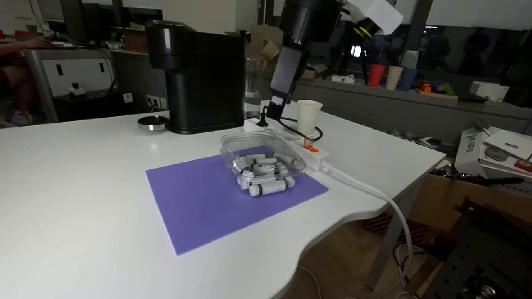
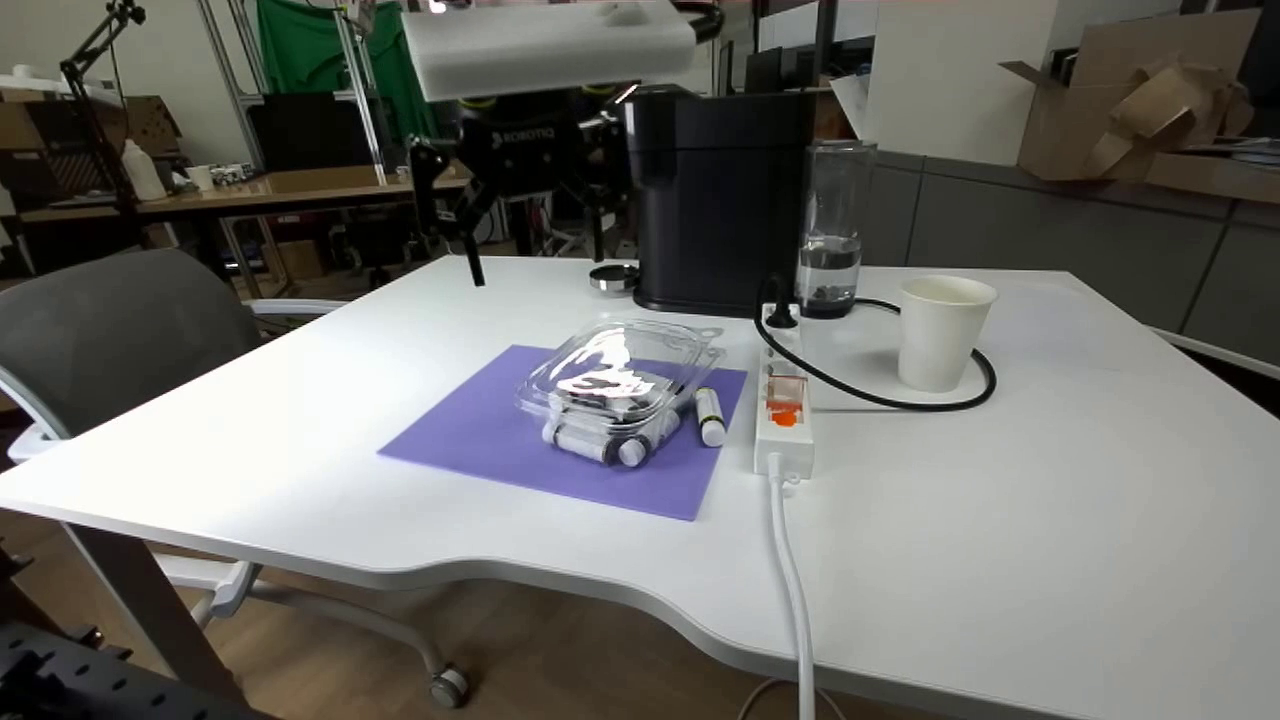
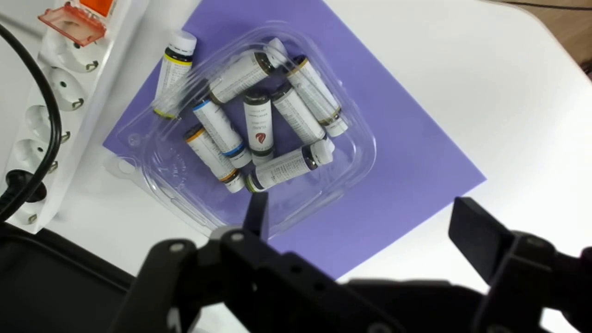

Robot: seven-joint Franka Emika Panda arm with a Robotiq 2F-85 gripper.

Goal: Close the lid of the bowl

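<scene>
The transparent bowl [image 1: 299, 164] sits on the purple mat in both exterior views. Small white-labelled bottles [image 3: 258, 122] show through its plastic. The transparent lid [image 2: 620, 350] seems to lie over the bowl, with corner tabs on one side; its exact outline against the bowl and whether it is pressed down are hard to tell. One bottle [image 2: 709, 415] lies on the mat beside the bowl, partly under the plastic edge in the wrist view [image 3: 175, 71]. My gripper [image 2: 537, 255] is open and empty, raised above the table and apart from the bowl; its fingers spread wide in the wrist view [image 3: 360, 208].
The purple mat [image 1: 199, 203] lies under the bowl. A white power strip [image 2: 785, 440] with a black cable runs beside it. A white cup [image 2: 942, 335], a black coffee machine [image 1: 208, 83], a glass with water [image 2: 832, 240] and a small metal dish [image 1: 152, 123] stand nearby.
</scene>
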